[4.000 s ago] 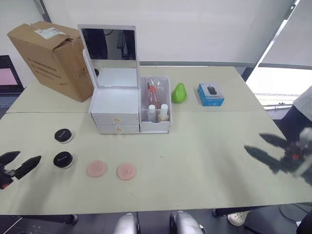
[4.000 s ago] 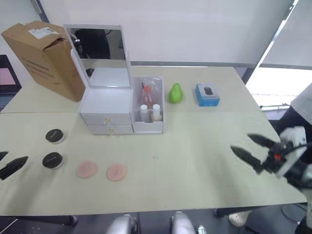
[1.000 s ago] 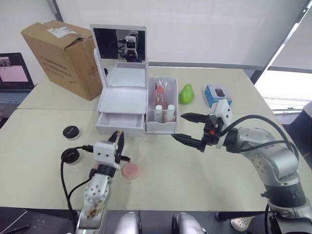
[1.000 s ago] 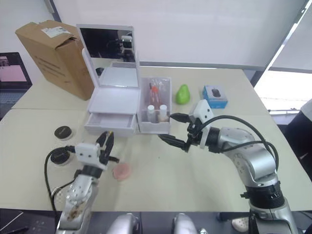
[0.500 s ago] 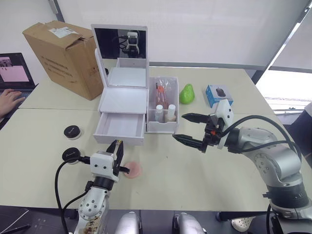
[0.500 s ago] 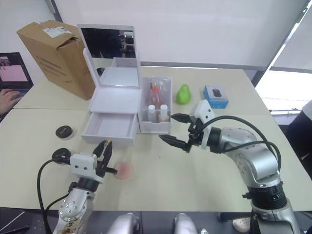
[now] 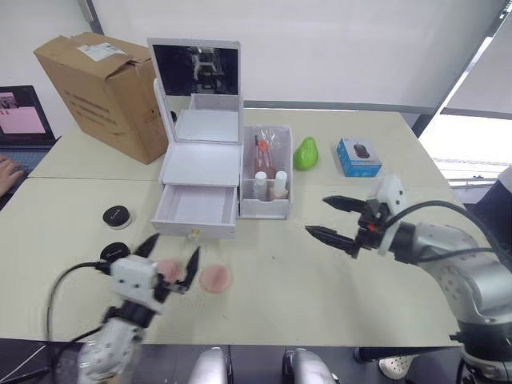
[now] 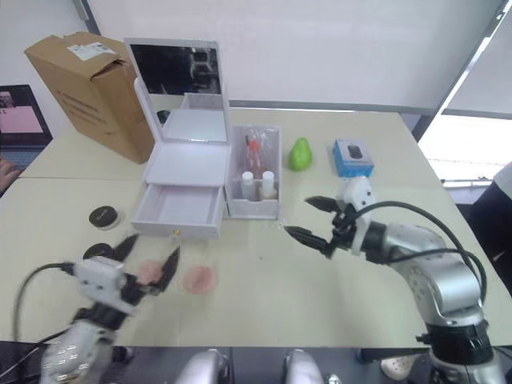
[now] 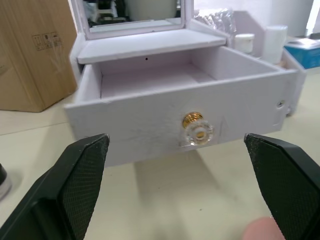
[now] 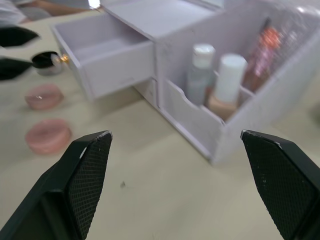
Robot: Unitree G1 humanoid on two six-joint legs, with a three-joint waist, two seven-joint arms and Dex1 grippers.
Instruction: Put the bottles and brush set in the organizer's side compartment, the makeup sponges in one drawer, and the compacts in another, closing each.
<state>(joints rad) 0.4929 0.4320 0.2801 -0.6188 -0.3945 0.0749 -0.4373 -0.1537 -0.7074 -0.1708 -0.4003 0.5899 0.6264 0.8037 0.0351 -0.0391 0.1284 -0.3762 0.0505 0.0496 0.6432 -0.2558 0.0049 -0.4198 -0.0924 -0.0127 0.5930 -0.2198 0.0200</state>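
on the pale green table (image 7: 336,288): a brown cardboard box (image 7: 100,94), standing at the far left corner, flaps loosely shut, a white label on top, printed text on its front face. a small green pear-shaped thing (image 7: 304,154) toward the far middle, upright. just to the right of it, apart, a small blue box (image 7: 358,157) showing a dark mouse pictured on its lid. off the table's left edge, a laptop screen (image 7: 24,112) lit pink, and part of a person's hand (image 7: 8,170) below it. behind the table, a plain white wall (image 7: 344,48); at the right, a bright window with a pale roller blind (image 7: 480,80).
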